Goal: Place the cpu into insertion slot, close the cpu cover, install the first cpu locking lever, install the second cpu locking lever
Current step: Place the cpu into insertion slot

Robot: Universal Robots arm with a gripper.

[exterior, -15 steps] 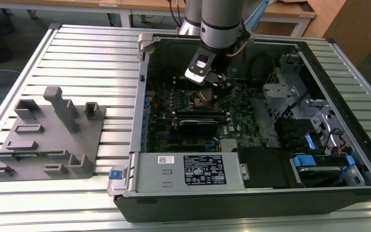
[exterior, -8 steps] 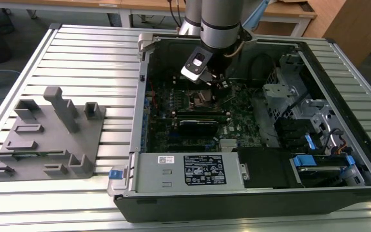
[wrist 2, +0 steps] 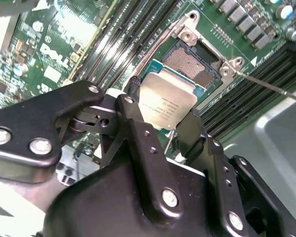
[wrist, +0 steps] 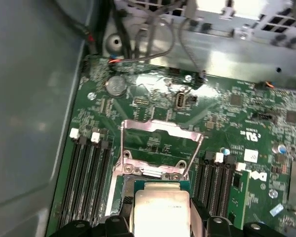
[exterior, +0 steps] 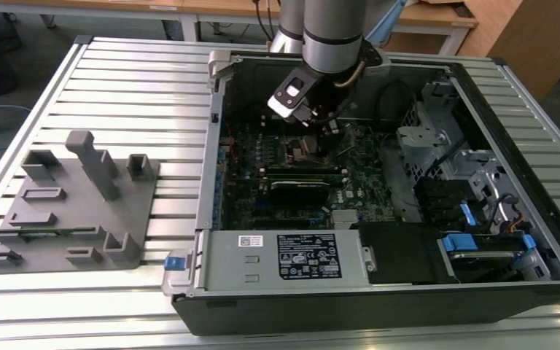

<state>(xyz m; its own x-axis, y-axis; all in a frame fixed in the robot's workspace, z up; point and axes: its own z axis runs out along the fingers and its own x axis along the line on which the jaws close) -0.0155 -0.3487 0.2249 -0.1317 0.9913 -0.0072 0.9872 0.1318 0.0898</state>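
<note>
Black hand (wrist 2: 163, 118) clamped on the cpu (wrist 2: 166, 96), chip's near edge hidden, over the half-screened insertion slot (wrist 2: 193, 63).

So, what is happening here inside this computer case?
One robot arm reaches into the open computer case. Its claw grips the cpu and holds it at the edge of the insertion slot, whose dark centre is bare. The cpu cover is swung open, so the chip is not seated yet.
</note>
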